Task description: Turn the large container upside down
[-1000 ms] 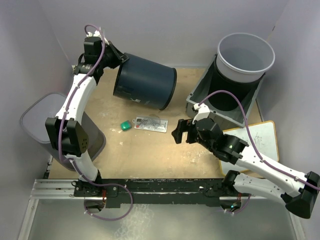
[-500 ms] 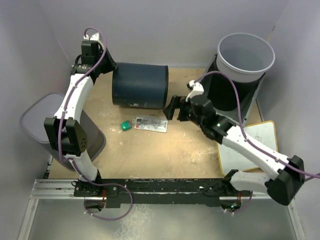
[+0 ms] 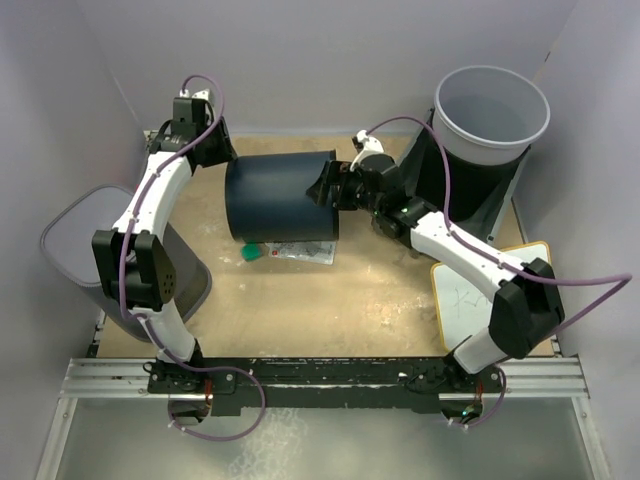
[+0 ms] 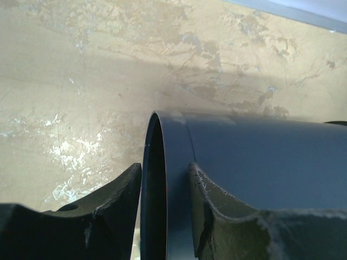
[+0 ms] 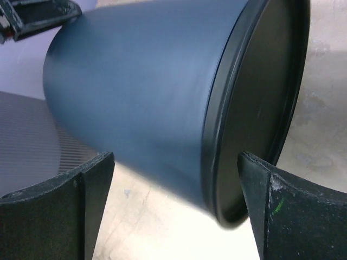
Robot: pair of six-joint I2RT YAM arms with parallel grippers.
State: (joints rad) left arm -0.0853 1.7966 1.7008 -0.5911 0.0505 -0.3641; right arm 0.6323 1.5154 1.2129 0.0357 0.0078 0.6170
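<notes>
The large container [image 3: 280, 197], a dark blue bin, lies on its side at the back of the table, its ends facing left and right. My left gripper [image 3: 222, 158] is at its left end. In the left wrist view the gripper [image 4: 165, 179] is open and straddles the rim [image 4: 162, 162], with a thin gap showing beside one finger. My right gripper [image 3: 325, 187] is at the right end. In the right wrist view it [image 5: 176, 157] stands wide open, its fingers on either side of the container's [image 5: 152, 81] lower edge and clear of it.
A white bucket [image 3: 490, 110] sits in a dark bin at the back right. A grey bin [image 3: 75, 240] stands at the left edge. A small green object [image 3: 250, 253] and a flat packet [image 3: 305, 250] lie just in front of the container. A whiteboard [image 3: 490, 295] lies at the right.
The container has dropped from a tilt to lying flat on its side. The left jaws have loosened from the rim. The right arm has swung from mid-table up to the container's right end.
</notes>
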